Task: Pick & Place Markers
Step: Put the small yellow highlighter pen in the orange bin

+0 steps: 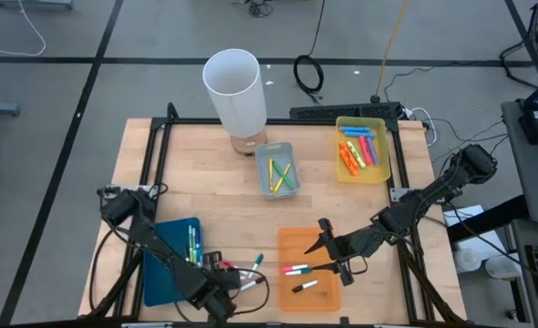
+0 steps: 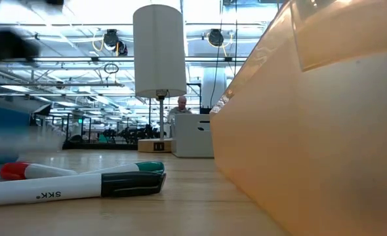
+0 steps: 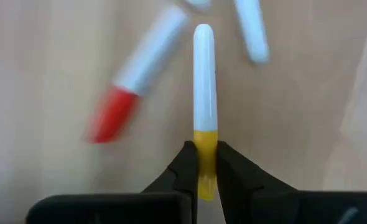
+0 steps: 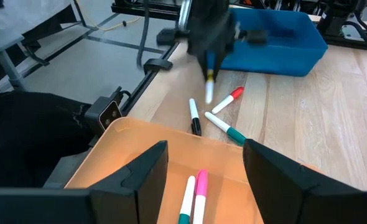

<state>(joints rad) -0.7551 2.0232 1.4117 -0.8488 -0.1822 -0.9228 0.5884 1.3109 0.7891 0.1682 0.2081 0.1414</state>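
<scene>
My left gripper [image 3: 204, 149] is near the table's front edge, right of the blue tray [image 1: 170, 260], and is shut on a white marker with a yellow cap [image 3: 203, 81]. It also shows in the right wrist view [image 4: 211, 37], above three loose markers on the wood: red-capped [image 4: 228, 98], black-capped [image 4: 195, 118] and green-capped [image 4: 227, 132]. My right gripper [image 4: 205, 168] is open and empty over the orange tray [image 1: 292, 241]. That tray holds a pink and a green-capped marker [image 4: 196, 186]. My left gripper pinches the marker's yellow cap end [image 3: 204, 138] between its two fingers. The fingers lie along the marker, and the white body sticks out past the fingertips. In the right wrist view the marker [image 4: 209, 87] points down below the gripper and seems clear of the table.
A tall white cylinder [image 1: 235, 87] stands at the back. Beside it are a grey tray [image 1: 276, 169] and a yellow tray [image 1: 360, 148], each with markers. The blue tray holds several markers along its right side [image 1: 194, 244]. Black frame rails run along the table's edges.
</scene>
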